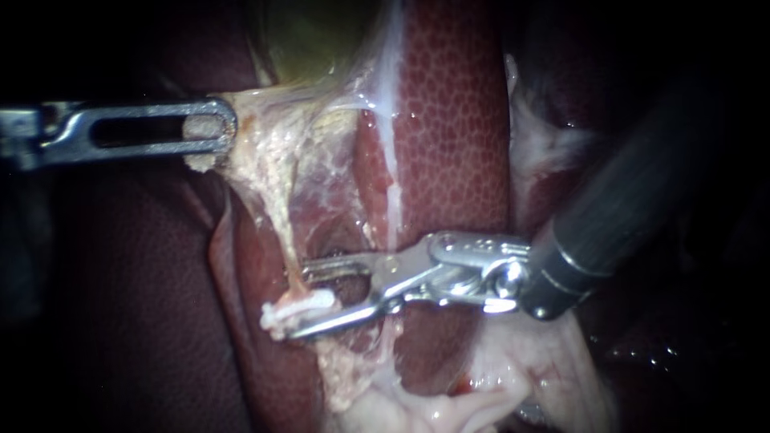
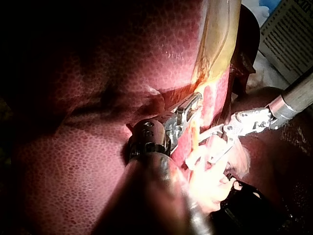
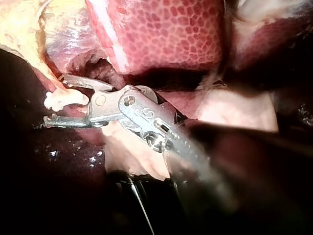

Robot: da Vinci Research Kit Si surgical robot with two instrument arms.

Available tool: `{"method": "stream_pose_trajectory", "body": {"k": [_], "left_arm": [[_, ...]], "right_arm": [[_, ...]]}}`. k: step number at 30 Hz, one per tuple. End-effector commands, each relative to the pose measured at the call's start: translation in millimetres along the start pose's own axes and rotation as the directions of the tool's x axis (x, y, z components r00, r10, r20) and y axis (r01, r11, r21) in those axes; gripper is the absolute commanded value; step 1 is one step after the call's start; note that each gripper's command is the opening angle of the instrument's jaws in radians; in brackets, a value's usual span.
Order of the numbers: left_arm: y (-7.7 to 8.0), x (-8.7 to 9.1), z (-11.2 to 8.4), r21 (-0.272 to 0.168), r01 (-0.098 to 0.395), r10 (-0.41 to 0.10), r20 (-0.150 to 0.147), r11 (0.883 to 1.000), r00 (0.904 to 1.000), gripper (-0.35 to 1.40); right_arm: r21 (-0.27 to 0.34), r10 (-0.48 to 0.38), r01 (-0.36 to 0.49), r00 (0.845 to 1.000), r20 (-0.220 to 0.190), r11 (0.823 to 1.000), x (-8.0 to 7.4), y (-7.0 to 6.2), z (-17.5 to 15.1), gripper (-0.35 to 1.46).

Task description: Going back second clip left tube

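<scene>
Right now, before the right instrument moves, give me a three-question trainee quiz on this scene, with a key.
1. True or false: the right instrument's jaws lie shut flat together.
2. What is the left instrument gripping? A) the liver surface B) pale tissue C) a clip
3. Fill in: the white clip sits between the jaws of the ___ instrument.
Key: 1 false, a gap shows between them; 2 B; 3 right.
</scene>
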Motion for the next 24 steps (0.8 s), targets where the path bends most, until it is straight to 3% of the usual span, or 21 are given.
{"method": "stream_pose_trajectory", "body": {"k": [1, 6, 12, 20, 24], "left_arm": [[0.0, 0.0, -0.1, -0.001, 0.000, 0.000, 0.001, 1.000, 1.0000, -0.35], [0.0, 0.0, -0.2, 0.000, 0.000, 0.000, 0.000, 1.000, 1.0000, -0.35], [0.0, 0.0, -0.2, 0.000, 0.000, 0.000, 0.000, 1.000, 1.0000, -0.35], [0.0, 0.0, -0.1, 0.000, 0.000, 0.000, 0.000, 1.000, 1.0000, -0.35], [0.0, 0.0, 0.0, -0.001, 0.000, 0.000, 0.001, 1.000, 1.0000, -0.35]], "right_arm": [[-0.003, -0.005, 0.005, 1.000, 0.000, 1.000, 0.1, -0.1, -0.8, 0.60], [-0.005, -0.016, 0.016, 1.000, -0.001, 1.000, 0.8, -0.9, -4.5, 0.60], [-0.024, -0.046, 0.046, 0.999, -0.009, 0.999, 3.1, -1.9, -9.4, 0.60], [-0.036, -0.098, 0.097, 0.995, -0.034, 0.995, 6.7, -4.5, -14.3, 0.60], [-0.035, -0.110, 0.108, 0.993, -0.036, 0.993, 7.8, -5.6, -15.7, 0.60]]}}
